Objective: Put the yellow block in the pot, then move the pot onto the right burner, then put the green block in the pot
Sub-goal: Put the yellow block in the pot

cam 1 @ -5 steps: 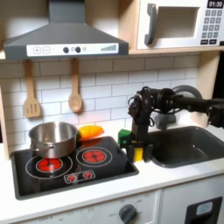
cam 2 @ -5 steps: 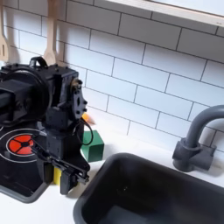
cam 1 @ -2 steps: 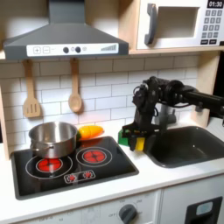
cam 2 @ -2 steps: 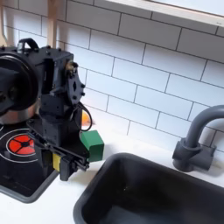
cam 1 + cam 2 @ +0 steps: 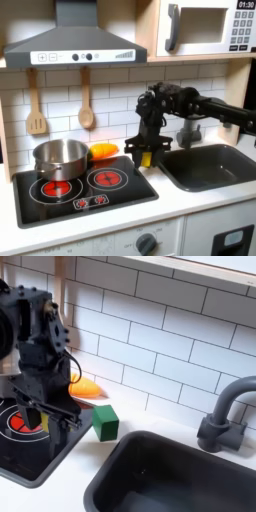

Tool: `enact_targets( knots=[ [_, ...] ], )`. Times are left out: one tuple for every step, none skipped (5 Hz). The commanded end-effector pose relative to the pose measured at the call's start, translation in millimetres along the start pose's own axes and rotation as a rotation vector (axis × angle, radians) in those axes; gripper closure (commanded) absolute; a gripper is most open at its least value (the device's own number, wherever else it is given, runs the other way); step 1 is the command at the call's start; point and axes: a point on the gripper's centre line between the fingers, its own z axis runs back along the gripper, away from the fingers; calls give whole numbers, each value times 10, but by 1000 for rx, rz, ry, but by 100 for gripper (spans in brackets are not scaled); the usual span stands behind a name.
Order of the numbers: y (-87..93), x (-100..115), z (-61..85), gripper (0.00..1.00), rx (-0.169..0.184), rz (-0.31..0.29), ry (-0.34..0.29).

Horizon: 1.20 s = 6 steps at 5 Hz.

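Fingers [image 5: 140, 150] of your gripper [image 5: 144, 158] hang pointing down over the cooktop's [image 5: 122, 197] right edge in the first exterior view, closed to a narrow gap. A small patch of yellow shows between their tips, so they appear to grip the yellow block [image 5: 146, 159], lifted clear of the cooktop. Most of that block is covered by the fingers, and its shape is hard to make out.

In the second exterior view the gripper [image 5: 32, 408] sits above the cooktop's [image 5: 35, 459] red burner ring, and its dark body hides most of what it holds; a yellow patch of the block shows between the fingers.

You see the pot [image 5: 60, 157] standing upright on the cooktop's left burner in the first exterior view, well apart from the fingers.

You find the green block [image 5: 104, 421] resting on the white surface just off the cooktop's right edge in the second exterior view, near the fingers but not touching them. An orange rounded piece [image 5: 102, 151] lies behind the cooktop, against the tiled wall.
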Motion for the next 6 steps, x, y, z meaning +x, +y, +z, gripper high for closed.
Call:
enact_targets(
  knots=[
    [292, 85, 144, 100, 2, 48, -43],
    [412, 101, 188, 100, -3, 59, -54],
    [552, 110, 159, 100, -17, 79, -56],
    [711, 116, 114, 100, -35, 98, -52],
    [840, 141, 121, 100, -43, 102, -58],
    [971, 214, 130, 100, -42, 99, -62]
  ],
)
